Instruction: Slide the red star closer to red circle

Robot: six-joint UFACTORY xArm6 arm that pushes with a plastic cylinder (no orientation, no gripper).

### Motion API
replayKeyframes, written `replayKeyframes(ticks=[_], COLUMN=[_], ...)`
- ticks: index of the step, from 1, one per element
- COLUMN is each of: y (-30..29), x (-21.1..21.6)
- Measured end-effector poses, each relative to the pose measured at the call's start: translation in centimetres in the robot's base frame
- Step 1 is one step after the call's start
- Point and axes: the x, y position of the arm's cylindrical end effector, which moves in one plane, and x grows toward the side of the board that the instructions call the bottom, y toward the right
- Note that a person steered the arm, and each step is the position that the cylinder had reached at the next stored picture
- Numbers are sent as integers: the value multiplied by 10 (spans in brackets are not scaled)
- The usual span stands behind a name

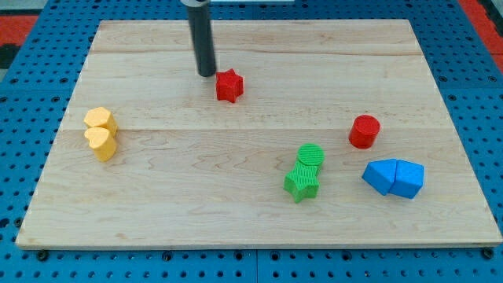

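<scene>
The red star (229, 85) lies on the wooden board (157, 204) near the view's top, left of centre. The red circle (365, 131) stands at the view's right, lower than the star and well apart from it. My tip (207, 74) rests on the board just to the upper left of the red star, touching it. The dark rod rises from the tip to the view's top edge.
A green circle (310, 156) and a green star (302, 183) touch each other below centre. Two blue blocks (393, 178) sit together at the lower right. A yellow block (100, 119) and a yellow heart (100, 143) sit at the left.
</scene>
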Motion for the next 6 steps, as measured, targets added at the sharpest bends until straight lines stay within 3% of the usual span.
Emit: replayKeyframes(ticks=[1, 3, 4, 5, 6], y=[89, 21, 48, 95, 26], x=[44, 14, 68, 69, 72])
